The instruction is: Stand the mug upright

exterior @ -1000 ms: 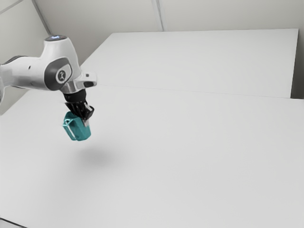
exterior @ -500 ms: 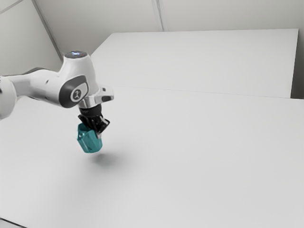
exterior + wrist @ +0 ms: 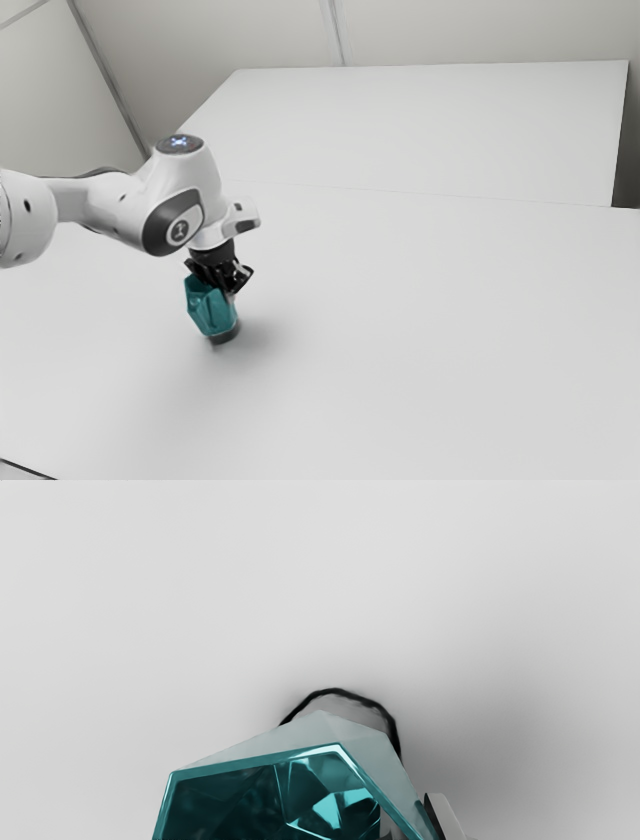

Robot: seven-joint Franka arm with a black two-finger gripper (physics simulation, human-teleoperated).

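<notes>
The wrist view crops the mug (image 3: 295, 787) (rim included).

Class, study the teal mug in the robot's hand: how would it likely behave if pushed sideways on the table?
The mug looks stiff: crisp, angular facets suggest it would slide or tip rather than bend. Those flat facets would probably hinder rolling if it fell over. Its shiny inner surface hints it might be slippery for the hand.

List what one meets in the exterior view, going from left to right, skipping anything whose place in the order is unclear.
The arm's rounded white joint → the teal faceted mug → the upright seam in the back wall.
</notes>
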